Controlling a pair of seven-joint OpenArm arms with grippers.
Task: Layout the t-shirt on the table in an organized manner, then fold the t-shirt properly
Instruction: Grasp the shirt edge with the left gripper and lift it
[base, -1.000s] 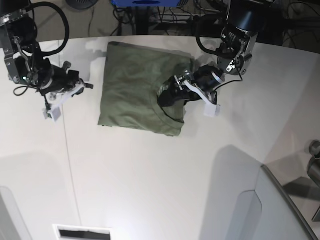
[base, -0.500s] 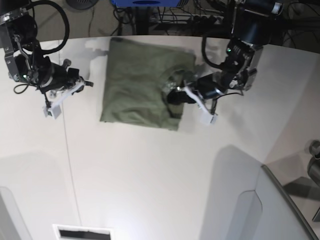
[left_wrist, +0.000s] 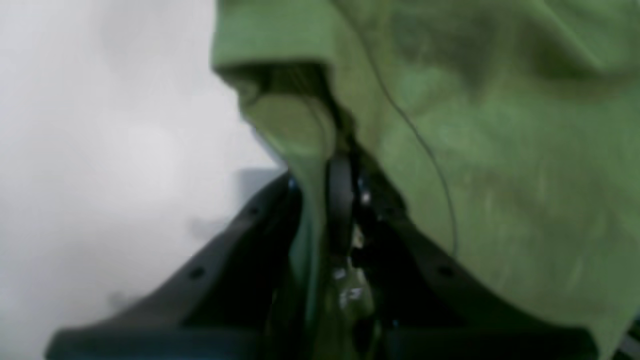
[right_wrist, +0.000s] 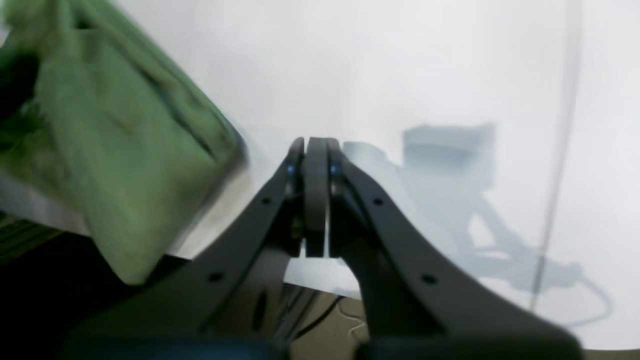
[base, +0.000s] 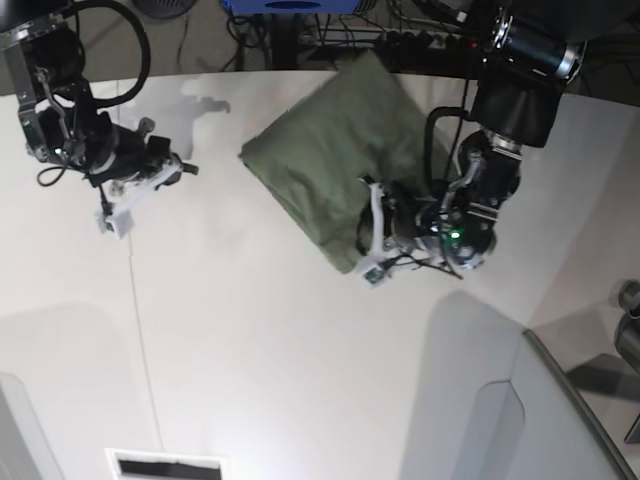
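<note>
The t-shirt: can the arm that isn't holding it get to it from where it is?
Probably yes. The right gripper is shut and empty, and only bare table lies between it and the t-shirt, which the left gripper is holding.

T-shirt (base: 320, 165) on table (base: 250, 350), far side, middle; left gripper (base: 372, 235) at its right, right gripper (base: 150, 180) apart at left.
</note>
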